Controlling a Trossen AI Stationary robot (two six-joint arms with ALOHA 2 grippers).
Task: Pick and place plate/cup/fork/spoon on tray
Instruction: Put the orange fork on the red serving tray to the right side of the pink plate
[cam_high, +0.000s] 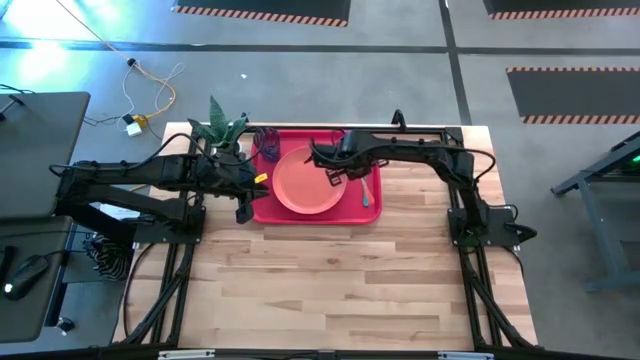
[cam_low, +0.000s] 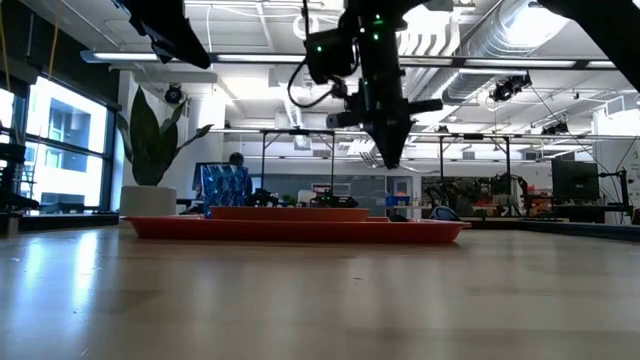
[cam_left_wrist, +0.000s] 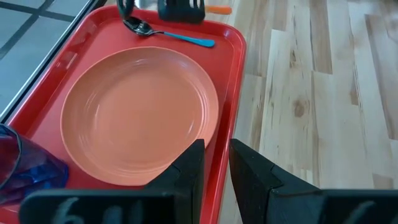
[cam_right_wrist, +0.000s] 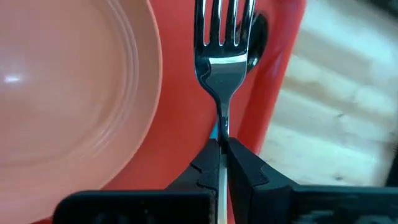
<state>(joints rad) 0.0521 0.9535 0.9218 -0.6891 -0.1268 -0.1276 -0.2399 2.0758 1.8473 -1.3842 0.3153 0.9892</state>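
The red tray (cam_high: 372, 212) lies at the table's far middle. On it are the salmon plate (cam_high: 303, 182), the blue-purple cup (cam_high: 268, 146) at its far left, and the teal-handled spoon (cam_left_wrist: 177, 37) along its right side. My right gripper (cam_high: 336, 178) points down over the tray between plate and spoon, shut on the fork (cam_right_wrist: 221, 43). In the low view its fingertips (cam_low: 390, 160) stand above the tray (cam_low: 300, 229). My left gripper (cam_left_wrist: 215, 163) is slightly open and empty, over the tray's near-left rim beside the plate (cam_left_wrist: 137, 112). My right gripper pinches the fork's slim metal neck (cam_right_wrist: 222, 127) just behind the tines, between its two fingers. The fingers come from above, pointing down, and lie across the fork. The tines reach out past the fingertips over the tray, and the orange-red handle (cam_left_wrist: 217, 9) sticks out the other side.
A white pot with a green plant (cam_high: 222, 132) stands off the tray's far left corner, close to my left arm. The spoon's bowl (cam_right_wrist: 256, 30) lies right beside the fork's tines. Bare wooden tabletop (cam_high: 340, 280) spreads on the near side of the tray.
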